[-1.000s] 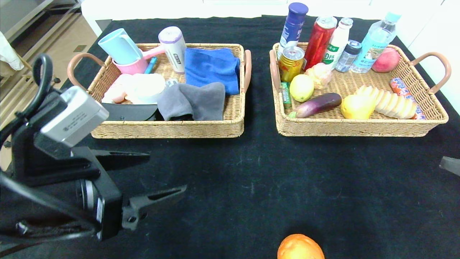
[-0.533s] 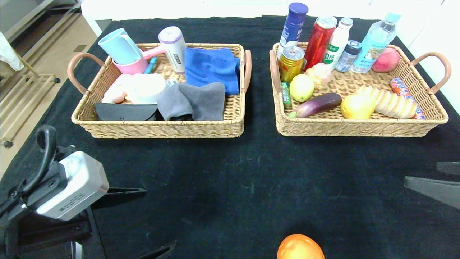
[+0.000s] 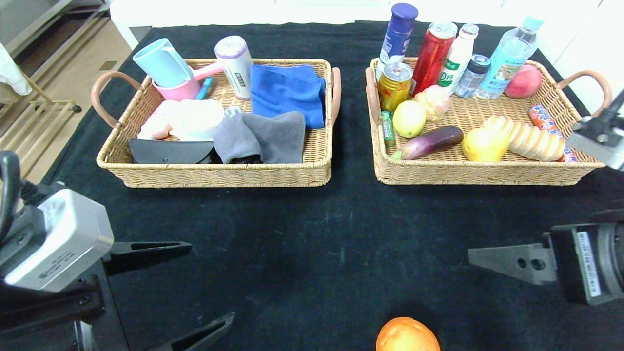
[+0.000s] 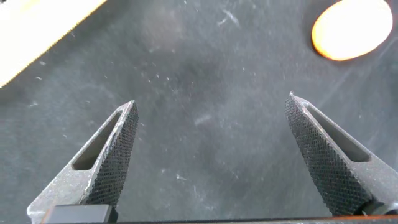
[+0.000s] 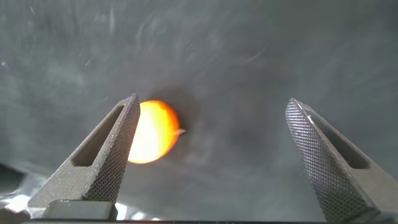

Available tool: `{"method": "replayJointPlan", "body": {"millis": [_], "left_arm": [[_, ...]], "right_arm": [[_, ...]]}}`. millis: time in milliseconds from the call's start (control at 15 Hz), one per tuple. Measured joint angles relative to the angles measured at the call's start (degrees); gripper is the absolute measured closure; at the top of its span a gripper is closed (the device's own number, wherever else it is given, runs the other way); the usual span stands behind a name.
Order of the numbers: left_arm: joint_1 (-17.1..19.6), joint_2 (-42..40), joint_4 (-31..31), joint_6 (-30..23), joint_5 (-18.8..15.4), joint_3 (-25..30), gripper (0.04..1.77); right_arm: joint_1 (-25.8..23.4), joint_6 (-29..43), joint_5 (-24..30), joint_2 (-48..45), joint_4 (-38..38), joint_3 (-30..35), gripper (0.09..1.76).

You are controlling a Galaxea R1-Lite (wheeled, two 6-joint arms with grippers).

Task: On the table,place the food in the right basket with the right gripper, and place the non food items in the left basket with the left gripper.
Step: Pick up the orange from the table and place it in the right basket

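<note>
One piece of food is left loose on the table [image 3: 312,243]: the orange [image 3: 407,335] is seen at the bottom edge of the head view, right of centre, well apart from both baskets; the pear [image 3: 485,145] and the bread loaf [image 3: 534,139] are already lodged in the right basket [image 3: 487,173] at the upper right, and the grey towel [image 3: 261,138] and white roll [image 3: 197,119] are seen in the left basket [image 3: 219,176] at the upper left. The right gripper [image 3: 492,256] is held at the right edge of the frame, its fingers spread wide and nothing gripped; in its wrist view the orange [image 5: 152,132] is seen just beside one finger, off the midline. The left gripper [image 3: 195,287] is kept at the lower left, likewise wide open and empty. For a clean pick, the right gripper is best shifted until the orange is centred between the fingers, then lowered until the widest part of the fruit is spanned; closing is best done gently, since a round fruit is judged likely to roll away if it is nudged by one finger first.
</note>
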Motion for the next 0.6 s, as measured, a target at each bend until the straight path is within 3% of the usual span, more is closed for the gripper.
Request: {"method": "replayJointPlan", "body": {"millis": [200, 600], "left_arm": [[0.1, -1.3, 0.0, 0.0, 0.1, -0.2, 0.10], [0.1, -3.2, 0.0, 0.2, 0.1, -0.7, 0.10]], "right_arm": [[5.9, 9.9, -1.9, 8.0, 4.0, -4.4, 0.14], [10.5, 19.8, -1.6, 16.6, 4.6, -6.2, 0.14]]}}
